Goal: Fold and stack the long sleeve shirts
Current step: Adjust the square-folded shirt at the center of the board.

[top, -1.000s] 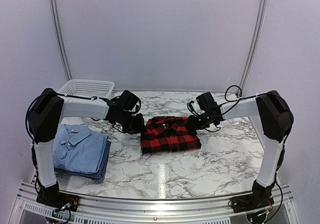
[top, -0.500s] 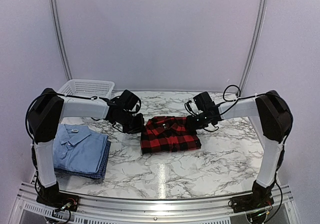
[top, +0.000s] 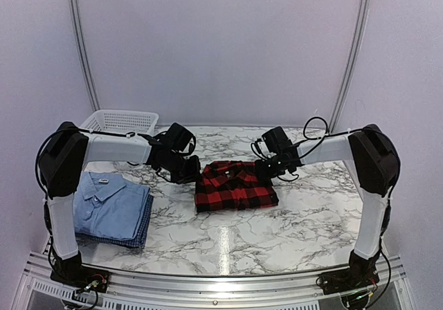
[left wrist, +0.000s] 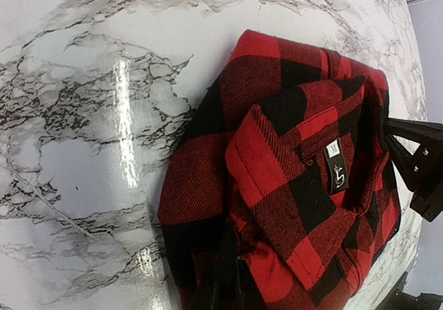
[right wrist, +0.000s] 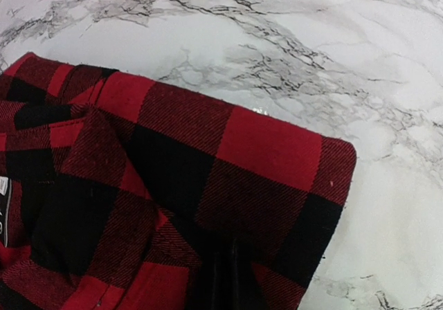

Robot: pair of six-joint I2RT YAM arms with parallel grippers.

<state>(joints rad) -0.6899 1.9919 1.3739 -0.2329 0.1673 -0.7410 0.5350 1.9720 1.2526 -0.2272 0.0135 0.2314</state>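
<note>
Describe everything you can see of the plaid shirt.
The plaid shirt is red-and-black flannel, folded into a rough rectangle, collar facing up with a neck label marked M. It lies flat on the marble table. The left fingers pinch its left edge near the collar, the right fingers its right edge.

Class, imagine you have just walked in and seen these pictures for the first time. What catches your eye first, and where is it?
The red-and-black plaid shirt stands out first, folded in the middle of the marble table, with the left fingers and right fingers pinching its far corners. Next, near the left edge, a folded light blue shirt lies on a blue checked shirt, and a white basket sits behind them at the far left.
</note>
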